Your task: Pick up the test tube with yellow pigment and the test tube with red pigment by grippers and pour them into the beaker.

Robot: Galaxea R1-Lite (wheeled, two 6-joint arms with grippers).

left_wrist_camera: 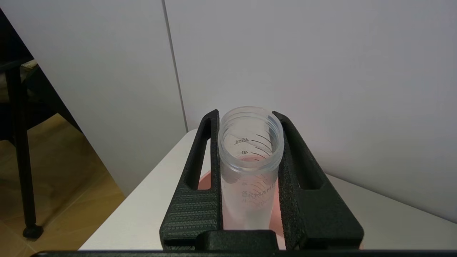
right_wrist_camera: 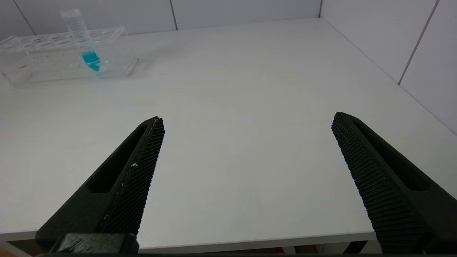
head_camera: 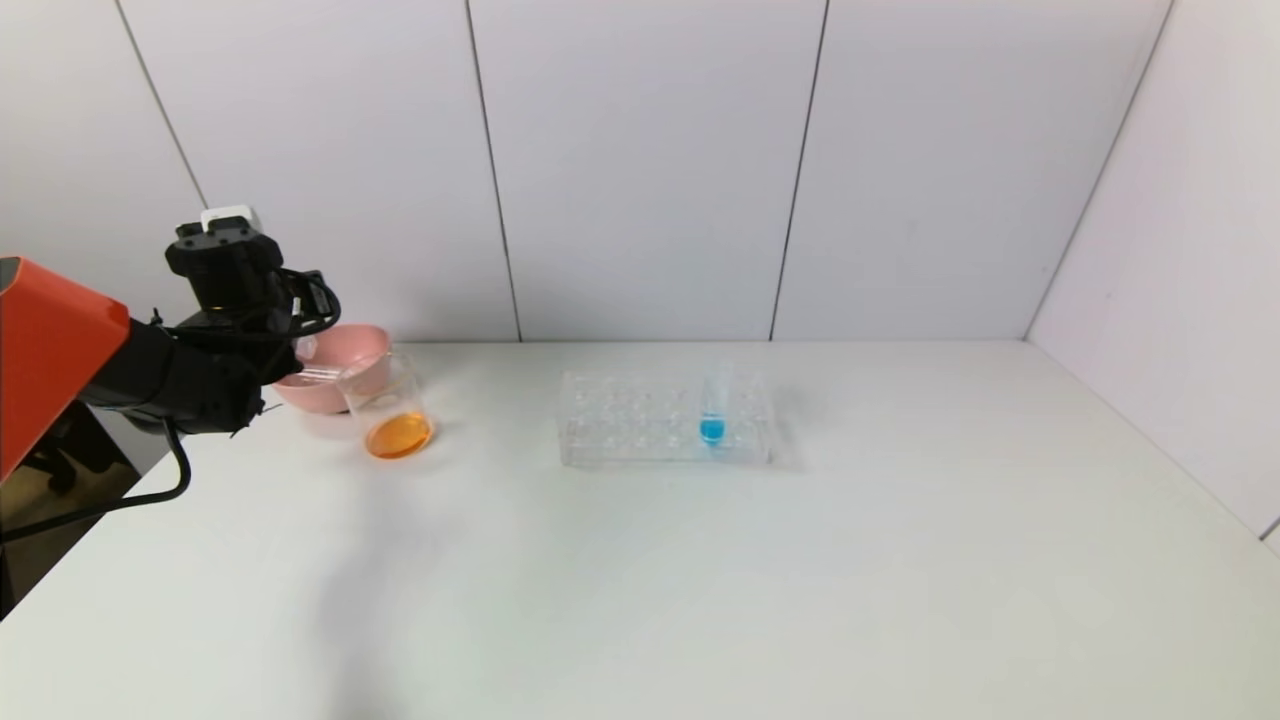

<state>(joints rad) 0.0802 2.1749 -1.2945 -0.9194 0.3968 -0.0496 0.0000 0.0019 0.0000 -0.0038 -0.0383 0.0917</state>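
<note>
Over the pink bowl, at the worktop's far left corner, your left gripper is pinching an empty clear tube, mouth facing the wrist camera, graduation marks showing on its wall. Which pigment it carried, you can't tell from what's visible. You can see the bowl's pink through and under the tube. Just beside the bowl, on its near right side, sits the beaker, touching or nearly touching the rim, with orange liquid pooled in its bottom. Well off to the bowl's right stands the clear tube rack, and one tube with blue liquid is upright in a hole near the rack's right end. Your right gripper hangs above the near edge of the worktop, far from the bowl, fingers spread wide, holding nothing.
</note>
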